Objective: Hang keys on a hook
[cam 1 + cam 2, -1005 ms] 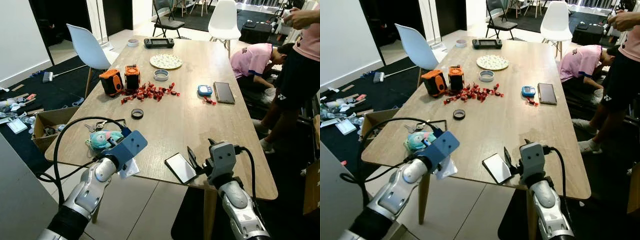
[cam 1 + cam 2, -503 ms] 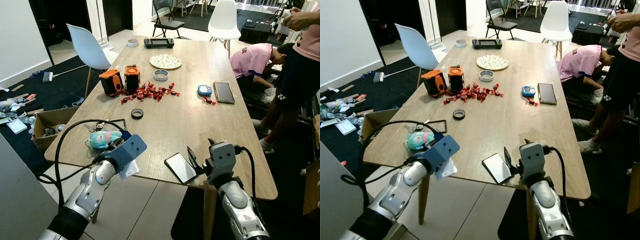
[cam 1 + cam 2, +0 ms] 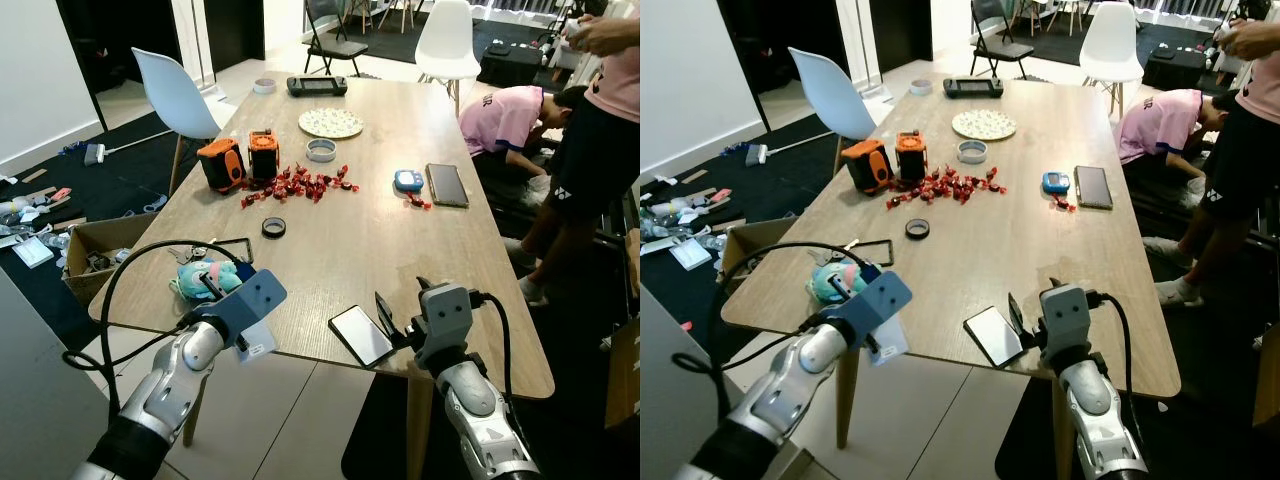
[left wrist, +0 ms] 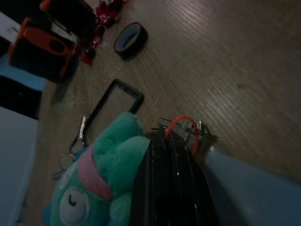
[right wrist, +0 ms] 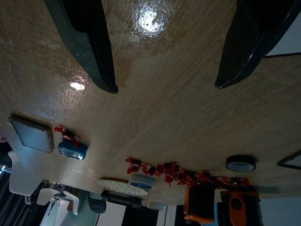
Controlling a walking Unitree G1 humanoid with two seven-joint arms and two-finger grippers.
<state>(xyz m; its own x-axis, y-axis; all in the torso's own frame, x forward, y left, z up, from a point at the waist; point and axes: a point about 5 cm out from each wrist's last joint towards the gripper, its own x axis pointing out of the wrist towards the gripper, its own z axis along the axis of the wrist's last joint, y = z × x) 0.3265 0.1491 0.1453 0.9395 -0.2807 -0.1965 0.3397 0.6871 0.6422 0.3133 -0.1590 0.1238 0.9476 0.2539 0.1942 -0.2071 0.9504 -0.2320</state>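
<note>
Near the table's (image 3: 340,240) front-left corner I've got the left gripper (image 4: 171,141) w/ its 2 fingers pressed together on the keys (image 4: 195,134), pinching the bunch by its red ring; a white tag (image 3: 255,342) dangles under the wrist, past the table edge. Teal plush toy (image 3: 205,277) sits right beside the fingers, touching them in the wrist view, w/ a black rectangular frame (image 3: 232,250) and a 2nd set of loose keys (image 3: 185,252) just behind it on the wood. Right gripper (image 5: 162,84) hovers over the front edge w/ fingers spread wide, nothing between them, next to a flat white-faced object w/ a black edge. Further back: black tape roll (image 3: 274,226), red candies (image 3: 300,185), 2 orange-black boxes (image 3: 240,160). 2 people (image 3: 590,130) stand or bend by the table's right side.
</note>
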